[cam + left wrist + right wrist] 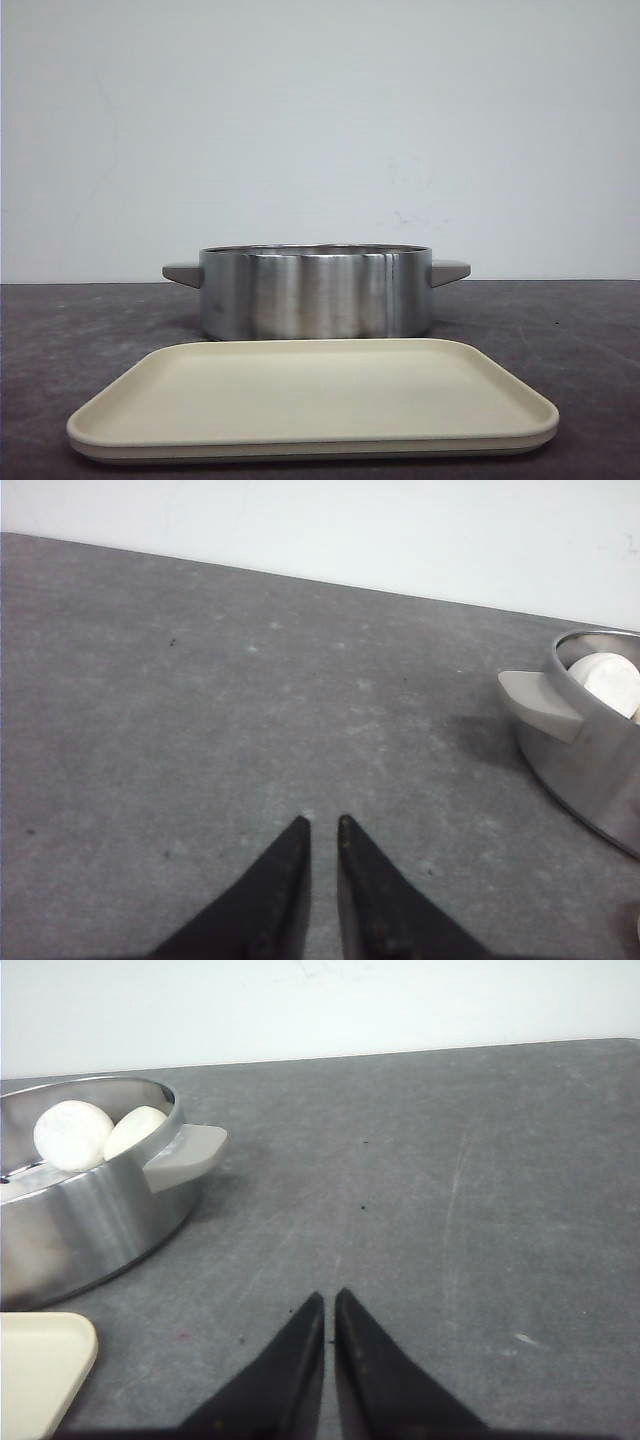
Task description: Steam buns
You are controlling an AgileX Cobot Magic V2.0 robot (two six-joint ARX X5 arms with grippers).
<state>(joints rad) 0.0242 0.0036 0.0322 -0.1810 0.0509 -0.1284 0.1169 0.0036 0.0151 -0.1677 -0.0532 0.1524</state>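
White buns lie inside a round steel pot (315, 292) with grey side handles; its wall hides them in the front view. Two buns (73, 1135) (134, 1130) show over the rim in the right wrist view, and one bun (612, 682) in the left wrist view. No panda faces show from these angles. My left gripper (322, 822) hovers over bare table beside the pot, its black fingers nearly together and holding nothing. Beside the pot's other handle (187, 1152), my right gripper (329, 1295) is shut and holds nothing. Neither gripper appears in the front view.
A cream rectangular tray (312, 400) lies in front of the pot with nothing on it; its corner (40, 1365) shows in the right wrist view. The table (560, 330) is dark grey, backed by a white wall.
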